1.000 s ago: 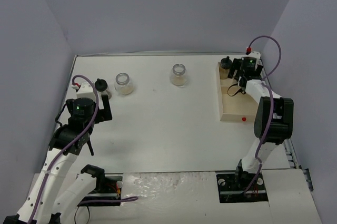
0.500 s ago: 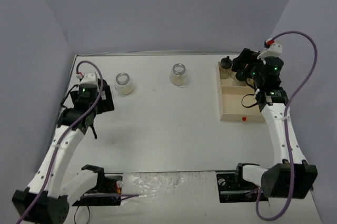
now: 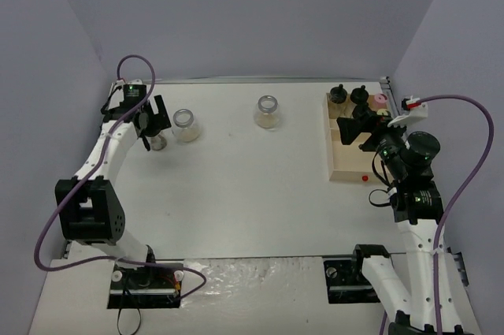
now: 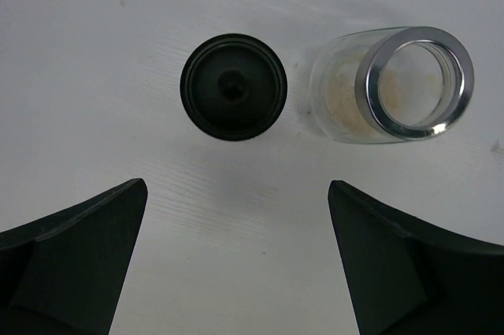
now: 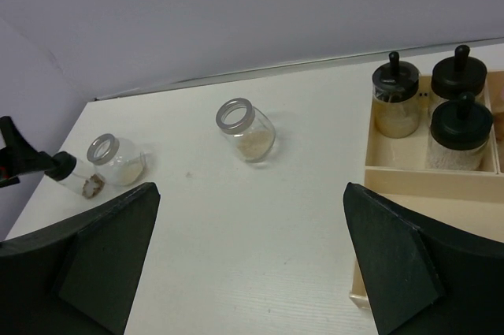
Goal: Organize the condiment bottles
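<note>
1. Jaws of my left end effector (image 3: 152,122) stand fully apart with nothing between them. It hangs over the far left part of the white surface (image 3: 252,185).
2. Lone black-capped jar (image 4: 234,86): upright on the surface, seen cap-on from my left wrist, ahead of the gap between my two left fingers and touching neither.
3. Near silver-rimmed jar (image 4: 394,87): just beside the lone black-capped jar, on its right in the wrist view. It is uncapped, with pale powder in the bottom.
4. Far silver-rimmed jar (image 3: 267,111): alone at the middle of the surface's far side, well apart from the other two, with tan powder inside.
5. My right end effector (image 3: 358,132) is likewise spread wide and empty, held above the wooden tray (image 5: 425,181) at the far right of the surface.
6. Three tray black-capped jars (image 5: 396,102) stand upright at the tray's far end, one to the left and two to the right, one of those behind the other.
7. Pink-capped jar (image 3: 379,101): at the tray's far right corner, beside the black caps.
</note>
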Motion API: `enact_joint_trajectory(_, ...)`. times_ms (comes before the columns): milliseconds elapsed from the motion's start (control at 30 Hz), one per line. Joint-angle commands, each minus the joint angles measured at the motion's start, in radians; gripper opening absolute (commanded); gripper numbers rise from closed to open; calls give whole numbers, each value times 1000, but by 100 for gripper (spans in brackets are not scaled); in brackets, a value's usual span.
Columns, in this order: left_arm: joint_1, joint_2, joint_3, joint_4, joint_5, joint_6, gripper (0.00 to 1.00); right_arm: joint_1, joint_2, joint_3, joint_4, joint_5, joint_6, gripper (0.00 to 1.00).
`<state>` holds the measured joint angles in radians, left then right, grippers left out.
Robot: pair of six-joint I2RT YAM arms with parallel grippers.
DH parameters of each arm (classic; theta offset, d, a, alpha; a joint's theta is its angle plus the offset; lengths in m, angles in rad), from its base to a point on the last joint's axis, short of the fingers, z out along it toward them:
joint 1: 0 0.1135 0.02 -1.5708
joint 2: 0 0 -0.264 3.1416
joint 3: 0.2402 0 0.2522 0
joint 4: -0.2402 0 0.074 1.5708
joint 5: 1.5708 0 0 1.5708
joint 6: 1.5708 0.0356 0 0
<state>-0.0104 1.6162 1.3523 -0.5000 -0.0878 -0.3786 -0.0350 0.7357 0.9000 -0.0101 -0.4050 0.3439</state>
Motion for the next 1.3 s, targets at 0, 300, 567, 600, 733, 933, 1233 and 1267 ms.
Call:
enact_joint_trajectory(0, 9, 74, 113, 46, -37, -8, 97, 23, -12, -19, 48, -77, 34, 100)
enact_joint_trajectory(300, 61, 219, 197, 46, -49, 3, 93, 45, -35, -21, 30, -116, -17, 100)
enact_joint_trajectory(567, 73, 233, 184, 58, -8, -1, 51, 56, -51, -35, 21, -110, -23, 100)
enact_joint_trajectory(600, 73, 219, 175, 57, -4, -2, 42, 55, -51, -35, 21, -109, -23, 100)
enact_joint_trajectory(733, 71, 124, 118, 32, 8, -9, 8, 55, -56, -35, 17, -110, -19, 100)
enact_joint_trajectory(933, -32, -66, 22, -54, 13, 15, 0, 56, -59, -44, 15, -114, -14, 100)
enact_joint_trajectory(1233, -405, -150, 35, -110, 31, -5, 0, 56, -55, -45, -46, -143, -16, 100)
enact_joint_trajectory(1267, -448, -140, 48, -107, 38, -14, 0, 56, -58, -46, -50, -143, -18, 100)
